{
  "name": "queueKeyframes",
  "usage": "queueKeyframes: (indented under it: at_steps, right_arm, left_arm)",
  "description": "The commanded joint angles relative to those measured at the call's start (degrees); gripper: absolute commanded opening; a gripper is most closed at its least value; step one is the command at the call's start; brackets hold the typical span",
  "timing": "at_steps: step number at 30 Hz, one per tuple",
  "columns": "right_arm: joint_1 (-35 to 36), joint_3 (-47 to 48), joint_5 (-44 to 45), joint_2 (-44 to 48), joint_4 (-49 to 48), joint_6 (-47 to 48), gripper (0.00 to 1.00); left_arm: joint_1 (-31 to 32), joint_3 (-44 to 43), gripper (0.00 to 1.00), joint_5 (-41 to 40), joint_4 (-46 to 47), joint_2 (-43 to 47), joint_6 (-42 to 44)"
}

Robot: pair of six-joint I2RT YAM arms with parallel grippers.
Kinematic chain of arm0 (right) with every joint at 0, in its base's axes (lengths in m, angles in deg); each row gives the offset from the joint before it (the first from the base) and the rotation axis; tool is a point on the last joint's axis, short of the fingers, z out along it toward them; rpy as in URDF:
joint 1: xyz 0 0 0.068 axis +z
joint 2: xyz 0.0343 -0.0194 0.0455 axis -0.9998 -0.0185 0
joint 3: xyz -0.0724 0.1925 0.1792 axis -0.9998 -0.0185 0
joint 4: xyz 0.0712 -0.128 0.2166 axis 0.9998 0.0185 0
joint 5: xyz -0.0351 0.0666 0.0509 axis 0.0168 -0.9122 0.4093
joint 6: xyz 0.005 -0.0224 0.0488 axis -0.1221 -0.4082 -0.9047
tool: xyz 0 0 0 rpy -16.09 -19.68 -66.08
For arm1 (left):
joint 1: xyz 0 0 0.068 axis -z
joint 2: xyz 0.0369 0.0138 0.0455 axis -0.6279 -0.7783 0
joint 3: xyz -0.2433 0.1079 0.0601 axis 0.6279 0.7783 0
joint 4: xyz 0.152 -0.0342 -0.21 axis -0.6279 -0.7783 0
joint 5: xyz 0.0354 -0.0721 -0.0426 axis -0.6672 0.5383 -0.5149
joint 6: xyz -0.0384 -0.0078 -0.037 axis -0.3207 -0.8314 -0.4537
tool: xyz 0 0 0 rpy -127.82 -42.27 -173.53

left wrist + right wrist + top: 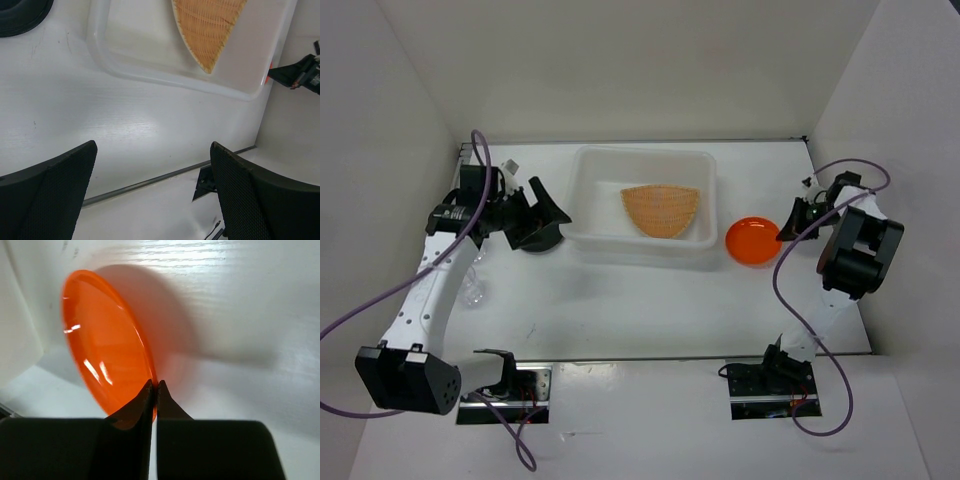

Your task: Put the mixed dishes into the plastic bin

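With my right gripper (154,390) pinching the edge of the orange plate (105,345), which is held tilted above the desk (650,310) just right of the bin (578,200), and my left gripper (152,150) spread wide, I judge I should lift gently, clear the bin's wall, then release low.

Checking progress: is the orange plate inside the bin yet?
No, the orange plate is outside the bin, next to its wall, with the right hand shut on its rim.

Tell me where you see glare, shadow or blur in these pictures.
Right wrist view: white glare streaks on the orange plate, its soft reddish shadow on the table. Left wrist view: a bright sheen on the table. Top view: evenly lit.
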Motion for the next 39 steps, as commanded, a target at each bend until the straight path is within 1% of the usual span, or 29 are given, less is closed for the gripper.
queueKeyframes:
  at_steps: [1,2,4,6,8,9,12,14,15,16,17,19,20,22,24,25,27,28,29,31,33,36,39]
  right_arm:
    - [-0.9,7.5,1.1,9.2,8.2,2.9,0.0]
    - [-0.9,9.4,0.0,9.9,10.2,3.7,0.0]
    - [-1.6,14.7,-3.3,12.0,15.5,4.4,0.0]
    - [-2.4,19.0,-6.6,13.6,17.2,3.1,0.0]
    - [-3.1,21.8,-8.4,15.0,19.3,2.0,0.0]
    - [-3.1,24.6,-9.4,15.0,19.9,1.3,0.0]
    - [-3.1,29.1,-13.7,16.5,20.5,1.3,0.0]
    - [1.1,32.1,-13.7,17.0,21.6,3.9,0.0]
    - [3.3,33.2,-12.5,16.4,21.6,5.6,0.0]
    - [7.8,34.2,-9.3,16.4,21.6,6.1,0.0]
    - [9.8,36.3,-8.1,15.8,20.8,6.1,0.0]
    - [13.3,38.8,-5.8,14.0,19.4,5.6,0.0]
    - [16.6,41.3,-5.0,11.9,19.4,5.6,0.0]
    - [20.0,43.6,-2.6,9.9,19.4,6.1,0.0]
    - [23.5,45.5,-2.6,6.3,19.4,6.1,0.0]
    - [25.6,47.9,-2.6,4.9,18.8,6.1,0.0]
    - [27.6,50.5,-1.9,0.1,18.8,6.1,0.0]
    - [29.1,53.3,-1.9,-1.7,18.8,6.1,0.0]
    - [29.8,54.5,-1.9,-5.4,18.8,6.1,0.0]
    - [31.0,58.3,-1.9,-8.8,19.8,6.7,0.0]
    - [32.3,59.8,-0.3,-12.4,20.3,7.3,0.0]
    - [32.8,61.5,-0.3,-16.0,20.3,7.3,0.0]
    - [35.3,64.3,3.1,-19.7,20.9,7.9,0.0]
  left_arm:
    - [-1.0,1.7,1.0,0.8,1.0,2.7,-1.1]
    - [-1.0,2.5,1.0,2.6,1.6,2.7,-1.7]
    - [-1.0,2.5,1.0,3.2,2.2,3.4,-1.7]
    - [-1.7,1.8,1.0,3.7,2.2,3.4,-1.7]
    - [-2.4,0.9,1.0,3.7,1.6,2.7,0.5]
    - [-3.0,0.3,1.0,3.7,1.6,2.1,1.0]
    - [-3.0,0.3,1.0,3.7,1.6,0.6,1.8]
    - [-3.0,0.3,1.0,3.7,2.3,-1.4,1.3]
    - [-3.0,0.3,1.0,2.9,2.8,-1.9,0.8]
    - [-3.0,-0.5,1.0,2.2,2.8,-2.5,0.3]
    - [-3.0,-1.1,1.0,1.5,2.8,-3.1,-0.3]
    - [-3.0,-2.9,1.0,0.8,1.9,-3.9,-0.4]
    - [-3.0,-4.8,1.0,0.8,1.4,-4.6,0.2]
    - [-3.0,-6.3,1.0,-0.8,-0.2,-4.6,0.2]
    - [-3.0,-7.3,1.0,-1.4,-1.1,-3.4,0.7]
    - [-3.0,-7.4,1.0,-1.5,-1.1,-2.1,1.2]
    - [-3.0,-6.7,1.0,-1.5,-1.1,0.7,1.2]
    - [-3.0,-6.6,1.0,-2.3,-1.8,1.8,0.5]
    - [-3.0,-6.0,1.0,-3.1,-1.9,3.0,0.0]
    - [-3.0,-5.5,1.0,-5.7,-3.0,6.2,-0.5]
    - [-3.0,-5.0,1.0,-5.2,-3.5,9.2,-1.2]
    - [-3.0,-3.7,1.0,-4.0,-2.8,13.8,-2.8]
    - [-3.0,-3.1,1.0,-5.7,-6.2,17.8,-3.7]
